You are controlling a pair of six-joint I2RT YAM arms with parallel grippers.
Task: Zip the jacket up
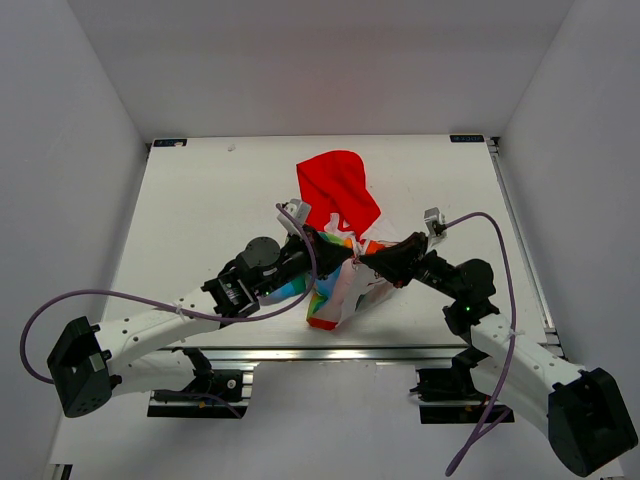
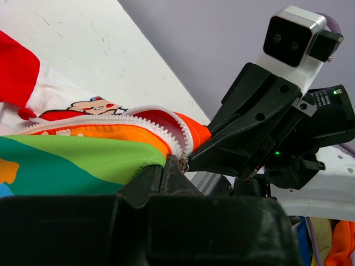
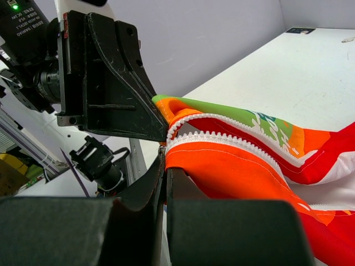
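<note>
The jacket (image 1: pixel 340 190) lies mid-table, its red hood toward the back and its rainbow-striped front bunched and lifted at the near end. My left gripper (image 1: pixel 335 247) and right gripper (image 1: pixel 372 260) meet tip to tip over that lifted end. In the left wrist view my left gripper (image 2: pixel 169 164) is shut on the green-orange edge of the jacket (image 2: pixel 83 155), beside a small metal zipper slider (image 2: pixel 183 164). In the right wrist view my right gripper (image 3: pixel 166 162) is shut on the orange edge of the jacket (image 3: pixel 238 166). The white zipper teeth (image 3: pixel 222 141) stand apart above the held end.
An aluminium rail (image 1: pixel 330 352) runs along the table's near edge between the arm bases. White walls enclose the table on the left, back and right. A purple cable (image 1: pixel 300 235) loops over each arm. The right wrist camera housing (image 2: pixel 291 36) faces my left fingers closely.
</note>
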